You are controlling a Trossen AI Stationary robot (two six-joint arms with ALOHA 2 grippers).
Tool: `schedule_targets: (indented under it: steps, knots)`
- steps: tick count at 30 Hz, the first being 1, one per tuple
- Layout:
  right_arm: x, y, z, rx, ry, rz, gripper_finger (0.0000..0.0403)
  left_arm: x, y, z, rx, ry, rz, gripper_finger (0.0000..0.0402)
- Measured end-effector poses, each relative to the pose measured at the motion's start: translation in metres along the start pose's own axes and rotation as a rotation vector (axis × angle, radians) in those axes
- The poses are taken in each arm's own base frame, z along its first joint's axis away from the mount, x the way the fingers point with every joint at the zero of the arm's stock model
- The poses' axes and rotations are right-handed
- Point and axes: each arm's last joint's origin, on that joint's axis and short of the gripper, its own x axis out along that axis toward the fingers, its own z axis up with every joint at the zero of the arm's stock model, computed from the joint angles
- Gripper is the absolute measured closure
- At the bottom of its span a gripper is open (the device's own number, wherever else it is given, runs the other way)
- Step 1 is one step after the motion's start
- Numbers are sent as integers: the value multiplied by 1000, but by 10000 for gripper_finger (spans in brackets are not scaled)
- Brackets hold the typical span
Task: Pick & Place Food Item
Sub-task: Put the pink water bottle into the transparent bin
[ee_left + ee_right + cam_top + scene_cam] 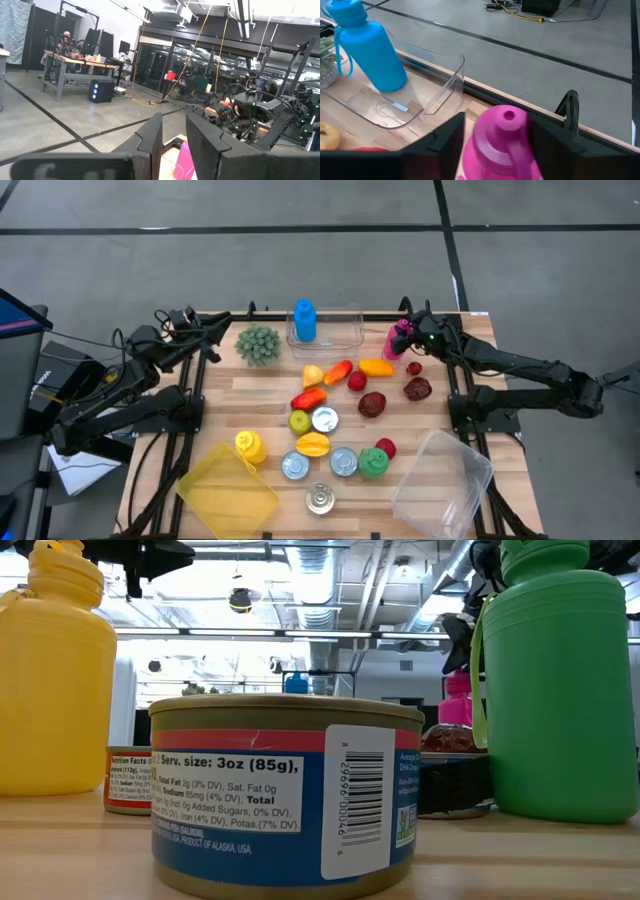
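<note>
I see the right gripper (495,145) with its fingers (445,137) set on either side of the pink bottle (502,135), close to the cap; I cannot tell whether they press on it. In the high view this bottle (397,340) stands at the 1 o'clock corner of the worktop (250,395). The left gripper (172,145) hangs off the 10 o'clock corner, its fingers (150,142) nearly together with a narrow gap, nothing between them.

Count, working outward:
- Bottles: four. Pink; blue bottle (304,320) at 12 o'clock inside a clear tray (345,332); yellow bottle (250,446) at 7 o'clock; green bottle (374,462) at 5 o'clock.
- Cans: four, around the 6 o'clock area, one being the front can (320,499).
- Clear containers: two. The tray and a tilted clear tub (445,485) at 4 o'clock.
- One yellow lid (225,490) at 7 o'clock.
- One green plant ball (258,344) at 11 o'clock.
- Food items (340,372): about a dozen at centre.
</note>
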Motion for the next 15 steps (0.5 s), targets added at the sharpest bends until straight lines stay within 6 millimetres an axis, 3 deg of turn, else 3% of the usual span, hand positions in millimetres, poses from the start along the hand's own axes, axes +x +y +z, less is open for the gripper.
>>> schedule_targets:
  steps: [10,15]
  knots:
    - [-1,0,0,-15,0,-2,354,0,1,-3,-2,35,10,325]
    - [-2,1,4,-37,10,16,361,0,1,-5,-3,50,14,325]
